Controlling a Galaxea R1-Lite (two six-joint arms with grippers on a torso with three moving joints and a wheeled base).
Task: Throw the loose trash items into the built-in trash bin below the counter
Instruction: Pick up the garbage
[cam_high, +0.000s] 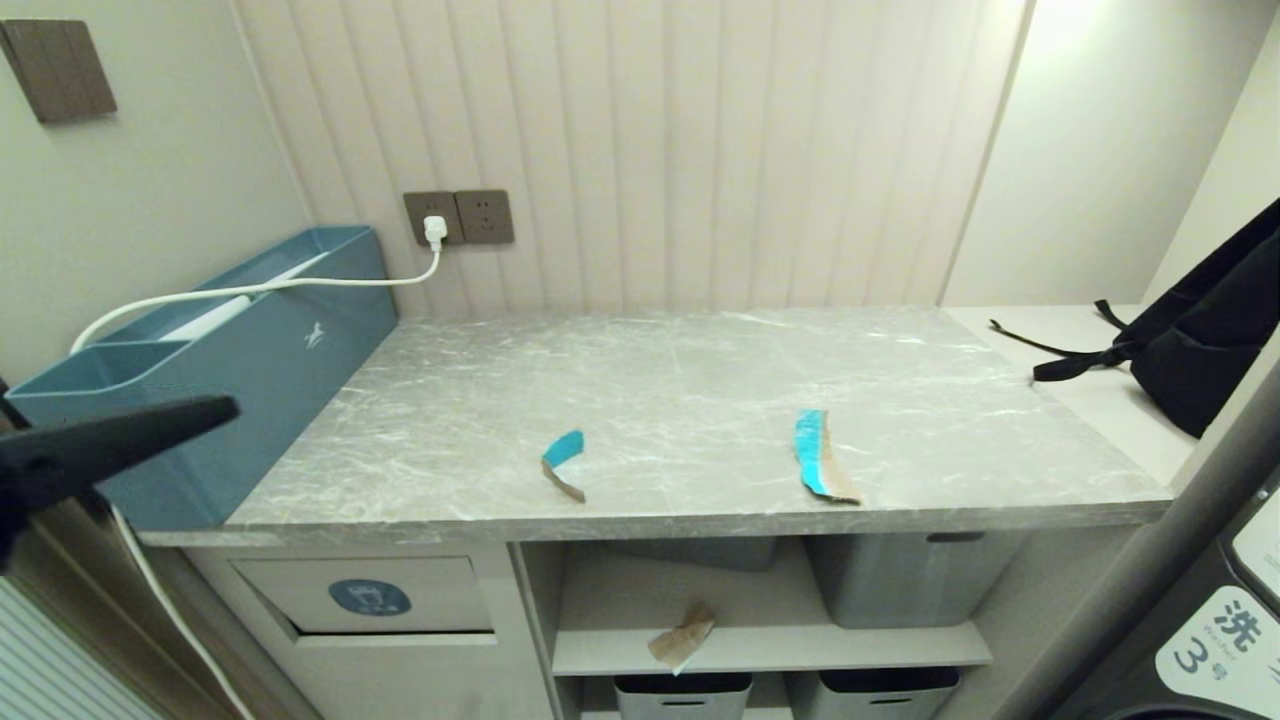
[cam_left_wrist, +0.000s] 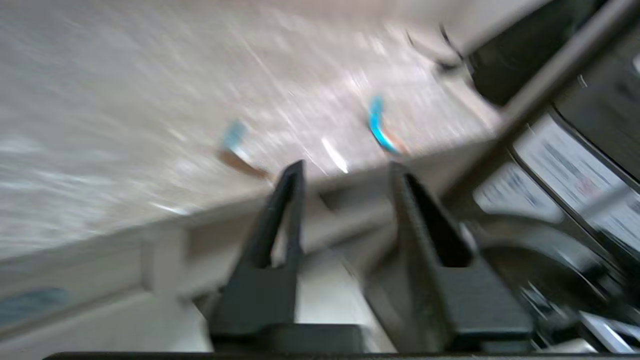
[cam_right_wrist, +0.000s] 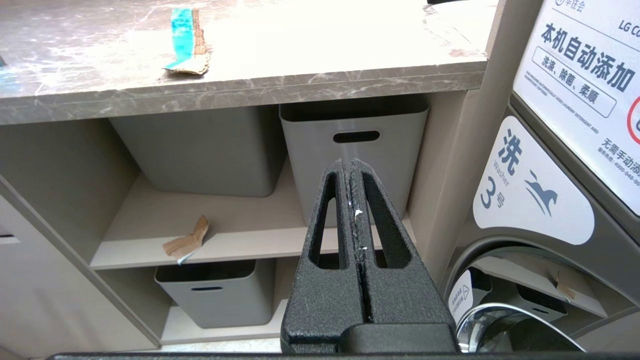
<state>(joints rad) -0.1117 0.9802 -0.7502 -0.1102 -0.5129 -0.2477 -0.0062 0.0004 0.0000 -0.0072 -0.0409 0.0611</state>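
The left gripper (cam_left_wrist: 345, 175), blurred in its wrist view, has its fingers parted and empty, off the grey marble counter's (cam_high: 700, 400) left front corner. Two cyan-and-brown cardboard scraps (cam_high: 563, 463) (cam_high: 822, 456) lie near the front edge; a third brown scrap (cam_high: 683, 633) overhangs the shelf lip below. The beige bin flap with blue badge (cam_high: 369, 596) sits under the left end, fully in view below the countertop. The right gripper (cam_right_wrist: 354, 210) is clenched, empty, before a grey slot-handled tub (cam_right_wrist: 356, 150).

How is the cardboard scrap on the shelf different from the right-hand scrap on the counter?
The shelf scrap lies on the open shelf under the counter, while the right counter scrap lies on the marble top near its front edge. The shelf scrap shows mostly brown; the right counter scrap shows a bright blue face. Both are torn cardboard, untouched by either gripper.
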